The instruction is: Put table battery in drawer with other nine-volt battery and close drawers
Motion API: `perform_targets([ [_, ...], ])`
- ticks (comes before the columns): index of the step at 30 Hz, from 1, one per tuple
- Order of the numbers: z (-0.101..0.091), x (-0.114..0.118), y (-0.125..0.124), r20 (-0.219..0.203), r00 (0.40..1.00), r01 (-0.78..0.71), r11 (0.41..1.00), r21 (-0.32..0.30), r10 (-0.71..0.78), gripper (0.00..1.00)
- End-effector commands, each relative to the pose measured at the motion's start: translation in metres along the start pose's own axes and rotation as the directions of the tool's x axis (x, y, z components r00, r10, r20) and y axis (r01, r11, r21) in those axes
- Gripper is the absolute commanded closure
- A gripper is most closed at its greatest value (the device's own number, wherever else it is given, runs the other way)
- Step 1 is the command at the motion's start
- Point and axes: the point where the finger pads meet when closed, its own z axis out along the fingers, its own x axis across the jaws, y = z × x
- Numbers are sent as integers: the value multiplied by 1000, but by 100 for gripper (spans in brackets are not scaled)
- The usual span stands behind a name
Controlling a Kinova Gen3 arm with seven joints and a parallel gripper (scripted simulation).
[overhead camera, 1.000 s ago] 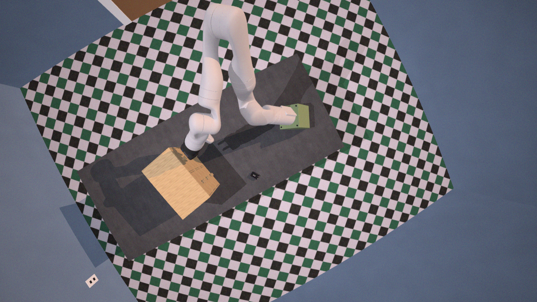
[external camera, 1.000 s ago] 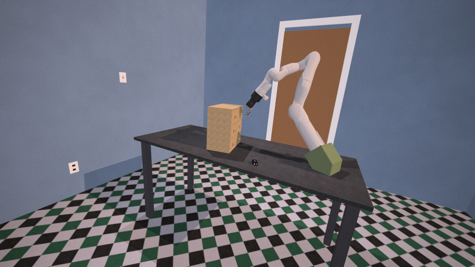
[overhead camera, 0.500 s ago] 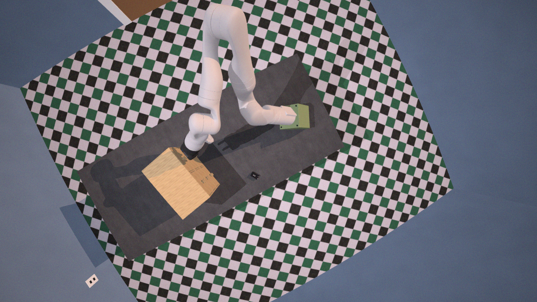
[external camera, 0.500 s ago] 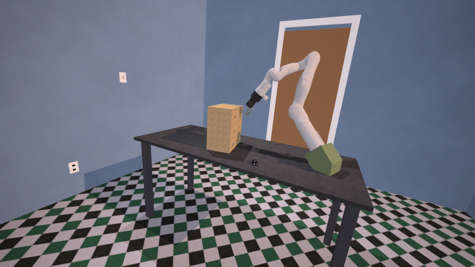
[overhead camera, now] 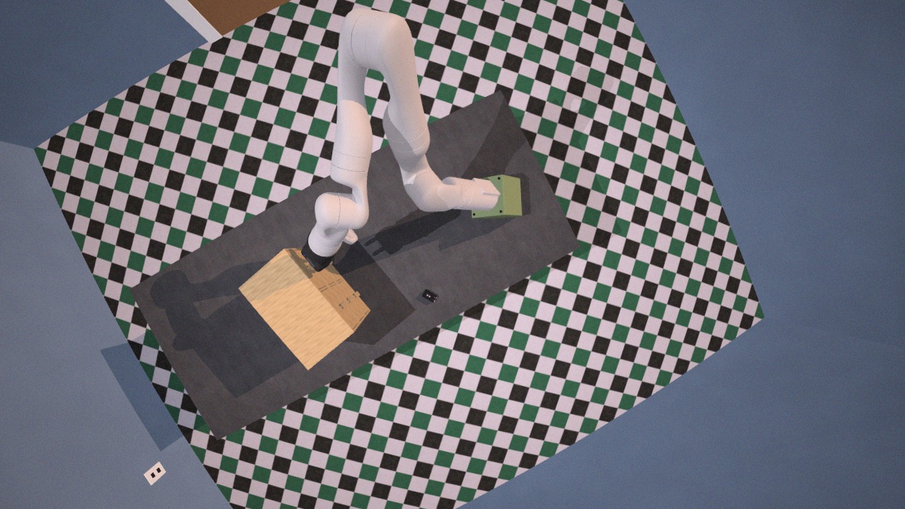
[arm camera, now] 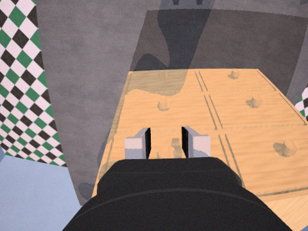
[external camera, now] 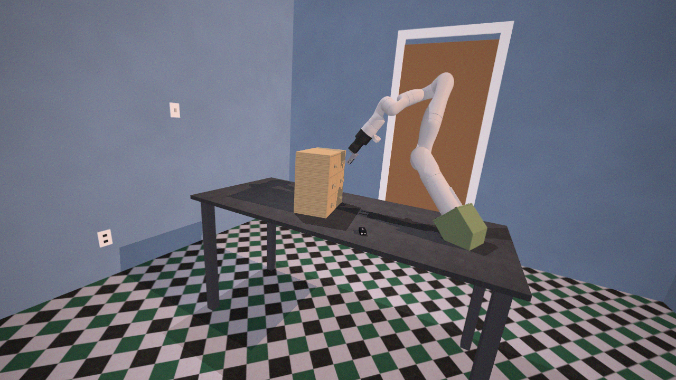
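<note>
From the outside view, the floor (overhead camera: 569,354) (external camera: 264,340) (arm camera: 19,64) comes first, checkered in green, black and pinkish white, with the dark desk (overhead camera: 537,234) (external camera: 401,250) (arm camera: 83,64) standing on it.

The nine-volt battery (overhead camera: 429,295) (external camera: 362,230) lies on the desk close to the near long edge, roughly midway between the left and right short edges. It is black, with two pale terminals, and sits apart from the chest and the claw.

Nearer the left short edge, the wooden chest (overhead camera: 297,303) (external camera: 311,184) (arm camera: 189,115) stands upright, its front turned toward the right part of the desk. It has two columns of three drawers, and the drawer fronts in sight look pushed in. What they hold is hidden.

The claw (overhead camera: 318,260) (external camera: 351,160) (arm camera: 166,138) hangs high at the front of the chest, angled down toward the top drawer on the side by the far long edge. Its fingers stand partly open, with nothing visibly gripped; whether they touch the front, I cannot tell.

The arm (overhead camera: 351,133) (external camera: 433,122) rises from a green base (overhead camera: 511,196) (external camera: 465,229) near the right short edge. Beyond the far long edge is a brown door (overhead camera: 237,12) (external camera: 446,117) in a white frame.
</note>
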Motion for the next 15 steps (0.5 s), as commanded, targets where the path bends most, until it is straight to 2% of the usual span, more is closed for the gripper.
perform_targets([
  [1, 2, 0, 2, 0, 1000, 0, 1000, 2, 0, 33],
  [15, 9, 0, 12, 0, 1000, 0, 1000, 2, 0, 33],
])
